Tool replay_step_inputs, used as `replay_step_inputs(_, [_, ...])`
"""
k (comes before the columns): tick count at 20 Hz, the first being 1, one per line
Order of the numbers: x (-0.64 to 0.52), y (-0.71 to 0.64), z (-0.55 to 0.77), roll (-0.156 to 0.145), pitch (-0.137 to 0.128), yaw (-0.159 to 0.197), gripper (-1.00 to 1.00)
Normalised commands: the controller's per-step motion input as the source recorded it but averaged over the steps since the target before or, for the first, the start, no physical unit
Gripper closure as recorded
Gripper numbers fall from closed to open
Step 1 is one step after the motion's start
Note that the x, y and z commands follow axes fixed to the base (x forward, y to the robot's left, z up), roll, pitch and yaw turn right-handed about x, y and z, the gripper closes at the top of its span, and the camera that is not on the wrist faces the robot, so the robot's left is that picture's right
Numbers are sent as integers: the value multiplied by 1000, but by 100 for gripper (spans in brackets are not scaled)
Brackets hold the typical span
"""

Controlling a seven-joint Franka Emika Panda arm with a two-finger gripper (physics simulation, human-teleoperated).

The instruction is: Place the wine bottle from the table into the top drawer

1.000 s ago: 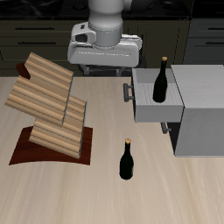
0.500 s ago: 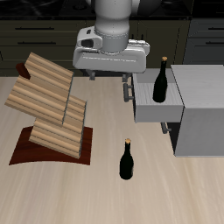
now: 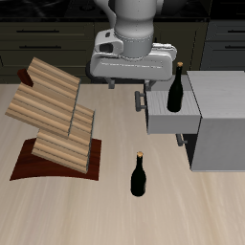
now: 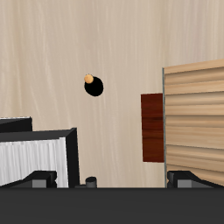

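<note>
While the Franka arm's two-finger gripper point(image 3: 135, 84) hangs high over the back of the wide beige wood-grain table point(image 3: 115, 215), its fingers stand wide open; nothing shows between them. The small slim near-black wine bottle with a tan-gold cap point(image 3: 139, 175) stands upright on the bare tabletop in front of the drawer, well apart from the gripper. From the wrist view it appears from above as a dark disc with a gold cap point(image 4: 93, 84). The pale grey shallow top drawer point(image 3: 172, 113) of the boxy grey cabinet point(image 3: 223, 129) is pulled out, and 1 identical dark bottle point(image 3: 176, 89) stands upright inside it. The lower drawer front point(image 3: 188, 143) is closed. A slatted wooden rack on a dark brown base point(image 3: 55, 117) sits across the table from the cabinet.
</note>
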Motion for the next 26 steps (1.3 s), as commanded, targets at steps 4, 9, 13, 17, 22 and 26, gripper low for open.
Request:
replay_step_inputs(4, [112,-50,53,6,1,7,-100])
replay_step_inputs(9, [262,-74,26,-15,-5,11,-100])
replay_step_inputs(13, [283,-80,-25,-26,10,-11,-100])
replay_step_inputs(17, [128,-21,-76,-18,9,-26,-100])
replay_step_inputs(22, [155,6,-60,8,13,-18,-100])
replay_step_inputs(26, [122,142,-80,-2,2,9,-100])
